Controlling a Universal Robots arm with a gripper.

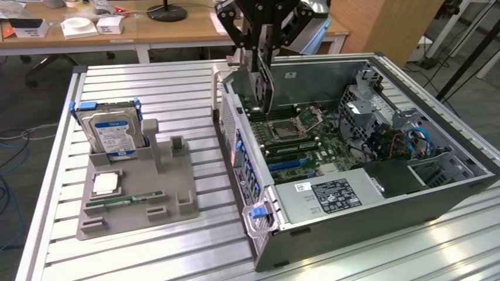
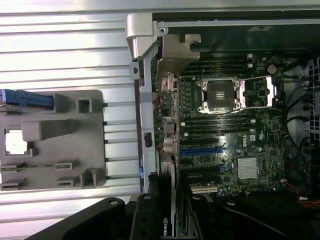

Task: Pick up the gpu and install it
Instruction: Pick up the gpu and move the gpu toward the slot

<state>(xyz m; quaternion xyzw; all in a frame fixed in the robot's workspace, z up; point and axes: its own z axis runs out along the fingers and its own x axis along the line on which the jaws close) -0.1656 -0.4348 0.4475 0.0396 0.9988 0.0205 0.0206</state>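
Checker: Item 1, gripper [image 1: 264, 51]. Jaws doing what?
Logger: Jaws are clamping on the gpu [image 1: 254, 85]. Card is hanging upright, edge-on betw. the fingers [image 2: 145, 215].
Checker: Gpu loc.?
Logger: It's hanging above the open pc case [image 1: 437, 193] at the rear end. Its lower edge is still high over the motherboard [image 1: 312, 149]. Not touching.
Checker: Obstructions?
Logger: Rear wall [image 1: 234, 152] is standing just beside the card. Psu [image 1: 328, 196] and blue cables [image 1: 418, 140] are lying well apart from it.
Checker: Rest of inv.?
Logger: Grey fixture [image 1: 175, 199] is sitting on the slatted table [image 1: 156, 88], exterior view's left. It's holding the hard drive [image 1: 113, 134] upright, w/ cpu chip [image 1: 105, 182] lying flat and memory stick [image 1: 125, 200] standing on its long edge.
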